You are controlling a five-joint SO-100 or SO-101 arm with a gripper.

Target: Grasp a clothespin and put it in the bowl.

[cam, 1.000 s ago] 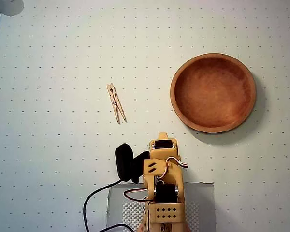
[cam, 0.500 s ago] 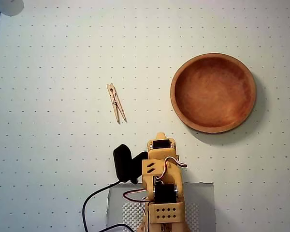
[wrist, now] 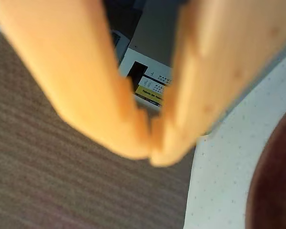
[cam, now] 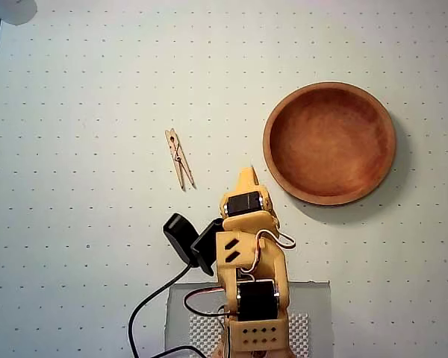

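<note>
The pale wooden clothespin (cam: 179,158) lies flat on the dotted white table, left of the gripper tip. The round reddish-brown wooden bowl (cam: 329,142) stands at the right and is empty; its dark rim shows at the right edge of the wrist view (wrist: 276,191). My yellow gripper (cam: 247,176) points up the overhead view between the two, apart from both. In the wrist view its two fingertips (wrist: 150,152) touch each other with nothing between them, so it is shut and empty.
The arm's base stands on a clear plate (cam: 313,298) at the bottom edge of the overhead view. A black camera and cable (cam: 181,237) hang at the arm's left. The wrist view shows brown floor (wrist: 62,191) beyond the table edge.
</note>
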